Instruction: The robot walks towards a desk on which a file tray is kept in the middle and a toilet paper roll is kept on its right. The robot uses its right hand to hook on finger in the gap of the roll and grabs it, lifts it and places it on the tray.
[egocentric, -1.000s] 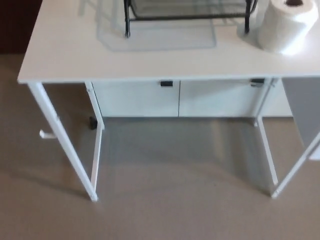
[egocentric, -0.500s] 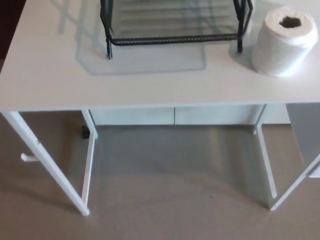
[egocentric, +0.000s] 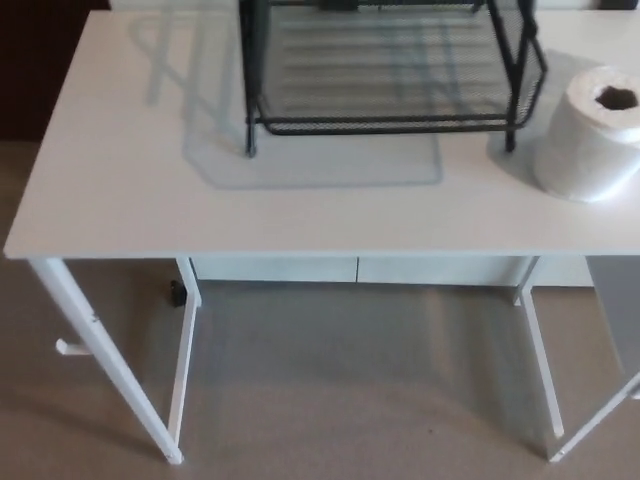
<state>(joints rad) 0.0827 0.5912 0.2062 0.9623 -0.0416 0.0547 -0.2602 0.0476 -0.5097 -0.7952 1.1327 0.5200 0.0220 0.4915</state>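
White desk (egocentric: 120, 190) over grey floor (egocentric: 350, 390) – tray (egocentric: 390, 120) mid, roll (egocentric: 590, 140) beside, seemingly apart; hands unseen.

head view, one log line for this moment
phase: approach | toilet paper roll: upright on desk, right of file tray, apart | hands: not in view

You've got no robot body in the head view. Left hand and right hand are both out of frame, and no forearm shows either, so there are no colours, cables, screws or markings to report from this shot. The only doubtful item is a flat grey panel (egocentric: 618, 310) at the right edge, below the desk (egocentric: 120, 200) top. It's plain and featureless, and you can't tell from here whether it belongs to the robot at all.
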